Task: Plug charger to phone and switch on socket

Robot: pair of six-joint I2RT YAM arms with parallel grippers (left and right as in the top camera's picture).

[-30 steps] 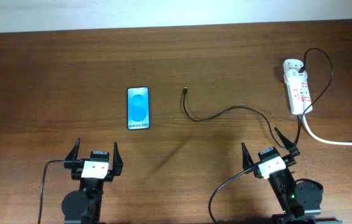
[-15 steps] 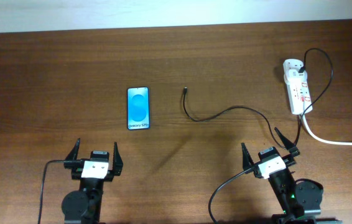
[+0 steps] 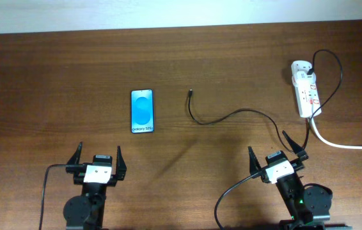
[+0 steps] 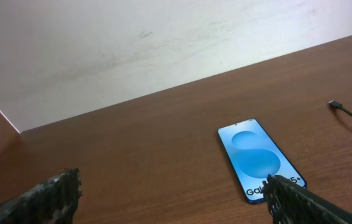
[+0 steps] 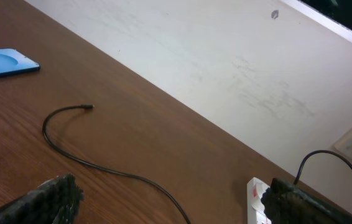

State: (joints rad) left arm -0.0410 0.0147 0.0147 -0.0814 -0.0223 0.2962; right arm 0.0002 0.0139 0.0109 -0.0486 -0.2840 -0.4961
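Note:
The phone lies flat on the wooden table with its blue screen up; it also shows in the left wrist view and at the left edge of the right wrist view. The charger cable curves from its connector tip to the socket at the right; it shows in the right wrist view too. My left gripper is open and empty near the front edge, short of the phone. My right gripper is open and empty, short of the cable.
A thick white cord runs from the socket off the right edge. A white wall strip borders the table's far edge. Black robot wires trail at the front by the arm bases.

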